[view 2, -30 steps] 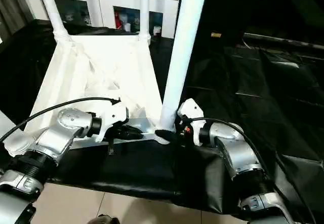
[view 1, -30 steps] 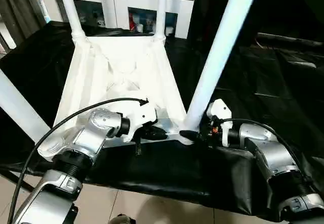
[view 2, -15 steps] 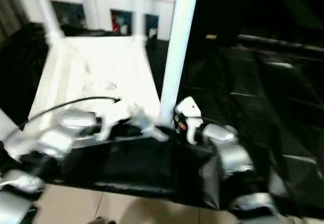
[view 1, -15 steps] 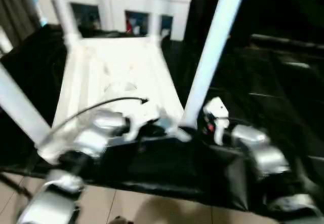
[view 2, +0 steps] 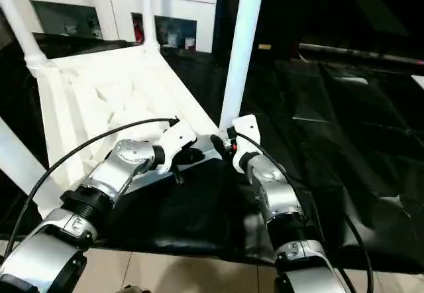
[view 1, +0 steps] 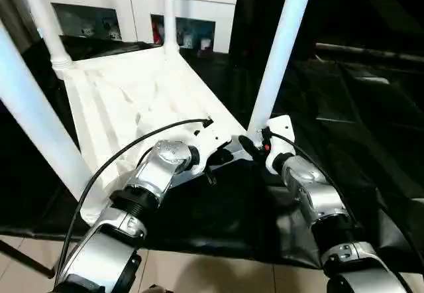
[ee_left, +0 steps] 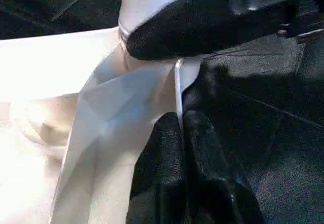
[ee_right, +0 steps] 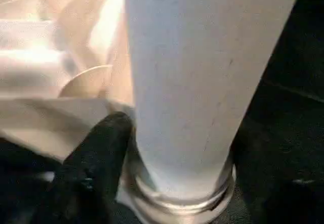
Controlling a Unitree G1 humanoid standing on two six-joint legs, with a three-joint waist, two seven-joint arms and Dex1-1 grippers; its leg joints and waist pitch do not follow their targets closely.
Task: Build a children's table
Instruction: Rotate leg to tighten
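Here, both grippers work at the near right corner of the upturned tabletop point(view 1: 132, 101).

Nearest, the left gripper point(ee_left: 181, 133) has its two black fingers pressed together with the tabletop's thin near rim at their tips; the left wrist view does not show whether the rim is pinched between them. Just beyond those tips, the right gripper point(view 1: 254, 146) has its jaws apart around the base of the near right leg point(view 1: 278, 48), one black finger point(ee_right: 93, 168) lying against the tube where it enters the corner socket point(ee_right: 182, 196). Beyond both grippers the ribbed underside runs back over the black cloth point(view 1: 358, 107) to two far legs point(view 1: 169, 11) standing in their sockets. A fourth leg point(view 1: 33, 117) rises beside the left arm. Farthest back stands a white cabinet point(view 1: 126, 8).
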